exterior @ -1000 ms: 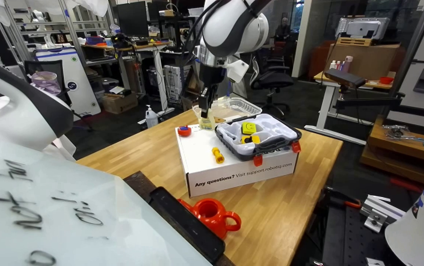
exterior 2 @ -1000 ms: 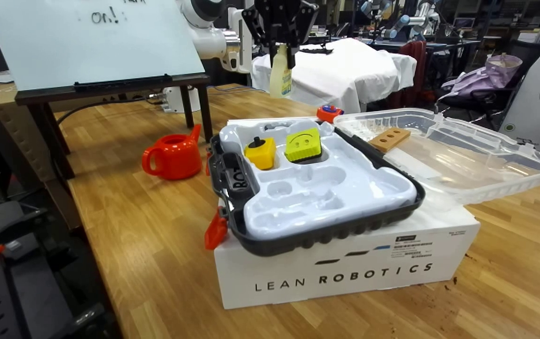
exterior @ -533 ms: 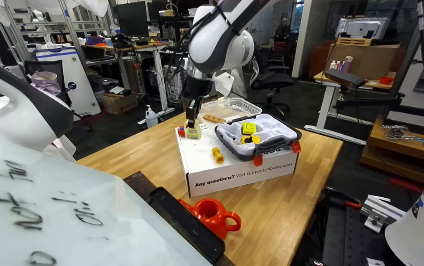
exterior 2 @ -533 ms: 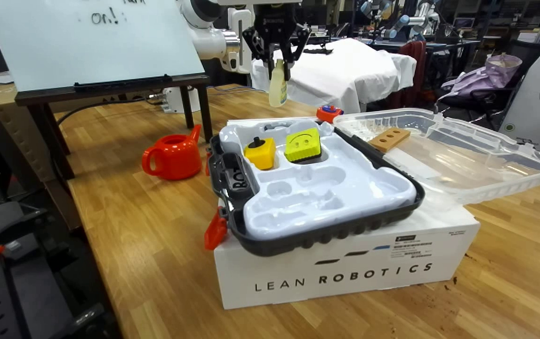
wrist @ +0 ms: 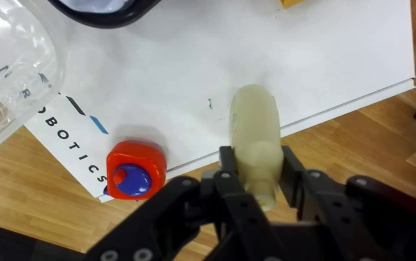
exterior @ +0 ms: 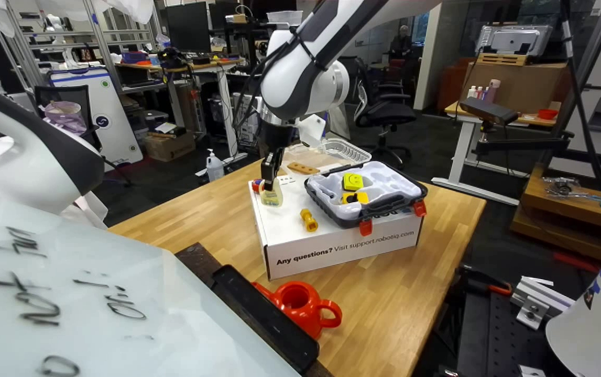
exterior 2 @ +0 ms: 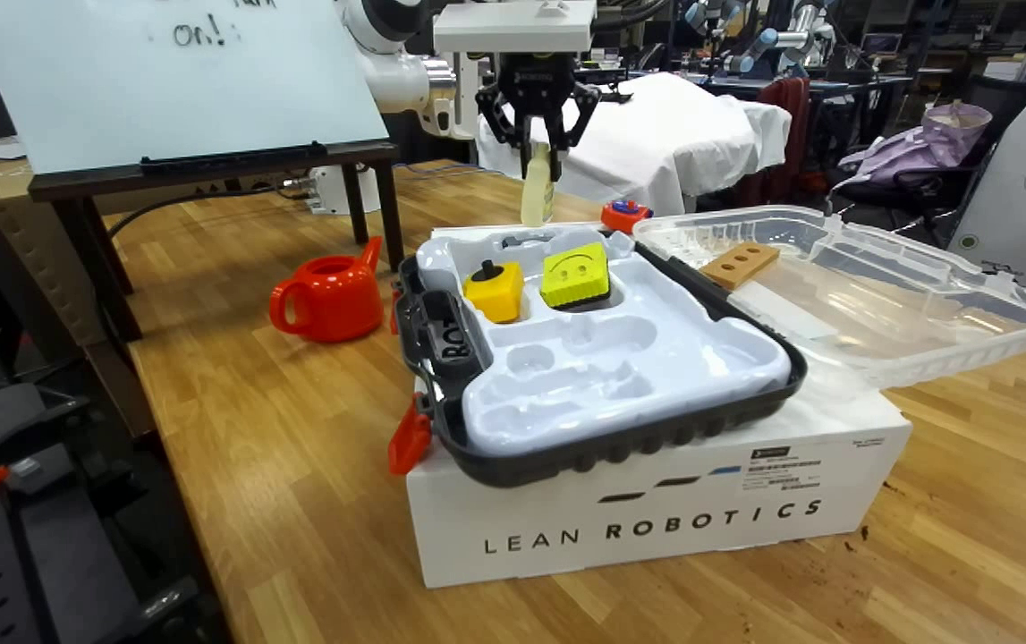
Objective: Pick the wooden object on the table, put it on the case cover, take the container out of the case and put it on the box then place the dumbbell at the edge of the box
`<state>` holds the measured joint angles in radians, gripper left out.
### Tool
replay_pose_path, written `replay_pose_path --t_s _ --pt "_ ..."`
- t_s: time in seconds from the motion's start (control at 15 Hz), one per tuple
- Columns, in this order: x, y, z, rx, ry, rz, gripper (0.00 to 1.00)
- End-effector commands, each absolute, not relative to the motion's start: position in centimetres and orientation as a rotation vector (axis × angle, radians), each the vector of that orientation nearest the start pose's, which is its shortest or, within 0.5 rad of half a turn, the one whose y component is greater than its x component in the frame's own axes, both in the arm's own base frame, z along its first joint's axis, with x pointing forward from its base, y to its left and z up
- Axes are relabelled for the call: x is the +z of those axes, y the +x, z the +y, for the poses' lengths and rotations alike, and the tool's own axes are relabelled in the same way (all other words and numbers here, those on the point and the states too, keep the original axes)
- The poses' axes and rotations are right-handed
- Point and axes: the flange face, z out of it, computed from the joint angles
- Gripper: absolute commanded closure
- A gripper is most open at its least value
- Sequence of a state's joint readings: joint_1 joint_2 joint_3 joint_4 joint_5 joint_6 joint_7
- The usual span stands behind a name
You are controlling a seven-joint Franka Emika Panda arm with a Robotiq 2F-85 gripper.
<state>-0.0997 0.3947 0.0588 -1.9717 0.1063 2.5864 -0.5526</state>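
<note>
Gripper: I pinch the container up high, likely so its bottom can land first.
Container: pale yellow, smooth, above or on the box; I can't tell which.
Wooden block: flat, with round holes, on the clear plastic case cover; that step looks done.
Dumbbell: yellow, fat ends, on the box; its turn seems next.

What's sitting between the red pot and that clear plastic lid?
In an exterior view, the open dark case lies between them on the white box, its tray holding a yellow container and a smiley-faced block.
</note>
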Motion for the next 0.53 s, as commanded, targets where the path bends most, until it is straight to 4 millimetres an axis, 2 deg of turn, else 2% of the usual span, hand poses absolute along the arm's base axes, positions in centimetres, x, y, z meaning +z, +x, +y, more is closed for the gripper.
replay_pose_path --t_s 0.0,0.33,0.47 --pt "29.78 63.72 -3.39 -0.389 -3.033 -0.674 0.37" --pt "30.57 63.74 -4.0 -0.411 -3.038 -0.656 0.01" --pt "30.73 63.69 -4.21 -0.411 -3.04 -0.649 0.0"
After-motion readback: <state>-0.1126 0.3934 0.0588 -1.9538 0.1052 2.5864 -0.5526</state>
